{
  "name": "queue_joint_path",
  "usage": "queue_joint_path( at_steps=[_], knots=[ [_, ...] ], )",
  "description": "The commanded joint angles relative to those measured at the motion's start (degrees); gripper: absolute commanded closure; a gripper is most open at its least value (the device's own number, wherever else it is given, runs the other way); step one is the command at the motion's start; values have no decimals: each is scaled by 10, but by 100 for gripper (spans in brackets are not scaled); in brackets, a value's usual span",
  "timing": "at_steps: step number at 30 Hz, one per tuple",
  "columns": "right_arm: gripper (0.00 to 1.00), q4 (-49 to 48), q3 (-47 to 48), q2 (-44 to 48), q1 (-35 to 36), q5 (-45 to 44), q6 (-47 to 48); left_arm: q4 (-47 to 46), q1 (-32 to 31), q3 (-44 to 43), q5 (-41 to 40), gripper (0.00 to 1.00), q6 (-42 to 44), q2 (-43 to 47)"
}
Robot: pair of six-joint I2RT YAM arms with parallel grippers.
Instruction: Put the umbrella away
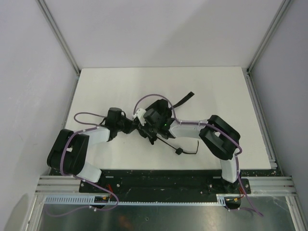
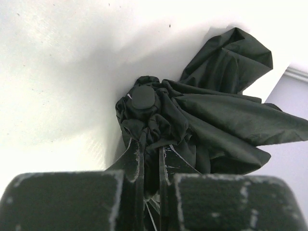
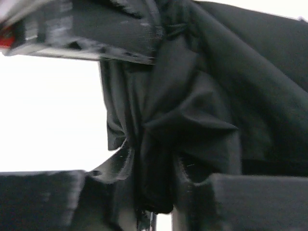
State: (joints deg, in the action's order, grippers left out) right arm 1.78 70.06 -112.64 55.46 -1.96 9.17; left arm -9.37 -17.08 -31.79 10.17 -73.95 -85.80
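Note:
The black umbrella [image 1: 161, 109] lies folded and crumpled at the middle of the white table [image 1: 216, 91], mostly hidden under both grippers. Its closure strap [image 1: 184, 100] sticks out to the back right. Its thin wrist cord [image 1: 180, 150] trails toward the front. My left gripper [image 1: 138, 126] is shut on a pinch of canopy fabric just below the umbrella's round end cap [image 2: 143, 97]. In the left wrist view that gripper [image 2: 149, 159] has cloth [image 2: 216, 115] between its narrow jaws. My right gripper [image 3: 154, 168] holds a thick fold of the umbrella's fabric [image 3: 192, 106] between its fingers.
Grey booth walls [image 1: 33, 72] and metal frame rails [image 1: 262, 115] close in the table on the left, back and right. The arm bases sit on the black plate [image 1: 159, 180] at the near edge. The left arm's gripper body [image 3: 96, 24] crosses the top of the right wrist view.

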Motion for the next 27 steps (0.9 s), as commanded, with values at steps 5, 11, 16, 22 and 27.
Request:
queue_joint_path(
  at_steps=[5, 11, 16, 22, 27],
  knots=[
    [100, 69, -44, -67, -53, 207, -128, 24, -1, 1, -26, 58, 85, 33],
    [100, 51, -65, -91, -79, 278, -170, 12, 36, 7, 0, 24, 163, 107],
    [100, 11, -74, -114, -98, 324, -208, 12, 72, 52, 47, 1, 159, 172],
    [100, -9, -76, -145, -114, 352, -264, -6, 74, 111, 100, 0, 52, 192],
    [100, -55, -78, -159, -126, 385, -312, -15, 50, 137, 61, 1, -15, 215]
  ],
)
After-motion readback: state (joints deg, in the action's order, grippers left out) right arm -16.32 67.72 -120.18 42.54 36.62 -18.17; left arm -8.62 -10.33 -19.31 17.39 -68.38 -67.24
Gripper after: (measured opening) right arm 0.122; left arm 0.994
